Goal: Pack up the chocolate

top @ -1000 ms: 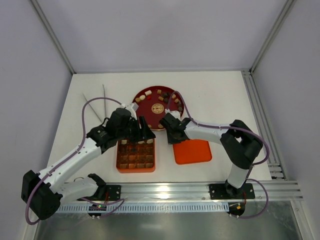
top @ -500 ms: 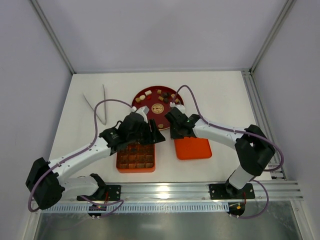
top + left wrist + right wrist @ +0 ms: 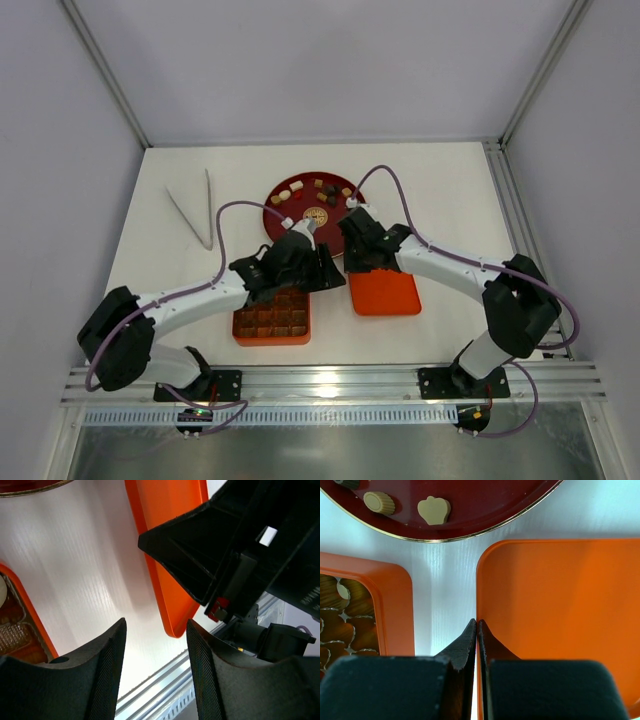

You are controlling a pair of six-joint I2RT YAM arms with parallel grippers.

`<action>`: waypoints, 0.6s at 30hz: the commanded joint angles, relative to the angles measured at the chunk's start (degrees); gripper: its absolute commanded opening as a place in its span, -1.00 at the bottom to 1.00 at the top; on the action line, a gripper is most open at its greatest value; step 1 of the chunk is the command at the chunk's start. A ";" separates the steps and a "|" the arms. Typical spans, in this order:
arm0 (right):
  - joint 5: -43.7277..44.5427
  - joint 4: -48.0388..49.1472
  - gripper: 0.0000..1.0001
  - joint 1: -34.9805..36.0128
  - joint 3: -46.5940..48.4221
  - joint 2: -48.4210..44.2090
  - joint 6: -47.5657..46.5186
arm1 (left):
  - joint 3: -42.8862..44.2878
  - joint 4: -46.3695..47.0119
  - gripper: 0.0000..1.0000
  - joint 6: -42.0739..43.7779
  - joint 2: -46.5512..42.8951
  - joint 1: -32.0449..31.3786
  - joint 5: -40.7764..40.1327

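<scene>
Chocolate pieces [image 3: 322, 186] in brown and cream lie along the far rim of the dark red round plate [image 3: 296, 203]; two cream ones [image 3: 434, 510] show in the right wrist view. More chocolate [image 3: 342, 592] sits in the cells of the orange gridded box [image 3: 272, 318]. My right gripper [image 3: 362, 262] is shut on the left edge of the flat orange lid [image 3: 560, 610], one finger on each side of that edge [image 3: 477, 622]. My left gripper [image 3: 156, 625] hangs open and empty over the bare table between box and lid, close to the lid's near corner [image 3: 175, 627].
Metal tongs [image 3: 195, 210] lie at the back left. The two grippers are very close together over the gap between box and lid; the right gripper's black body [image 3: 210, 550] fills the upper right of the left wrist view. An aluminium rail [image 3: 340, 380] runs along the near edge.
My left gripper has swung right, from over the gridded box to the gap beside the lid, its jaws narrowing slightly. The right gripper has risen a little, staying shut.
</scene>
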 commanded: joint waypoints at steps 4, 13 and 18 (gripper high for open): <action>-1.96 1.48 -0.92 -0.72 1.06 -3.20 1.02 | 0.54 8.29 0.01 -0.37 4.83 -1.35 -1.57; -3.63 1.83 -0.92 -1.25 1.33 -3.64 1.63 | -0.86 18.48 0.04 -0.98 10.90 -1.88 -0.78; -4.25 2.27 -0.92 -1.34 0.89 -3.99 2.07 | -0.16 21.48 0.06 -0.99 13.45 -2.23 -0.43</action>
